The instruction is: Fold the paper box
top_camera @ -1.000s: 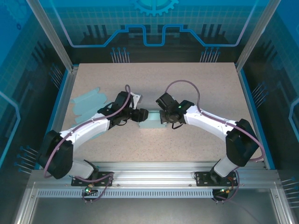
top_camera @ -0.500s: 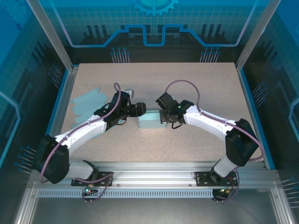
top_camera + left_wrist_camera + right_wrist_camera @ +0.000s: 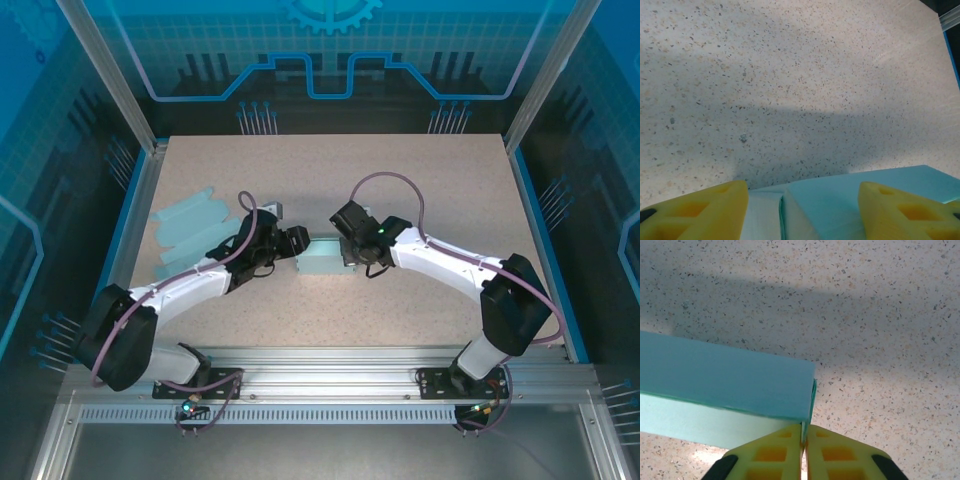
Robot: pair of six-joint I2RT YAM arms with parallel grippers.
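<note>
Overhead, speckled table (image 3: 420,170), teal paper box (image 3: 322,263), blue-lit walls (image 3: 330,50)

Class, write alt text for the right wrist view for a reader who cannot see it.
The right tool has its yellow fingers pinched shut on the end edge of a teal box lying on a speckled table.

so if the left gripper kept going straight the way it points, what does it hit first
Most likely the paper box: its end sits between the left gripper's open fingers, right ahead. The table lies beyond, though depth here is hard to judge.
</note>
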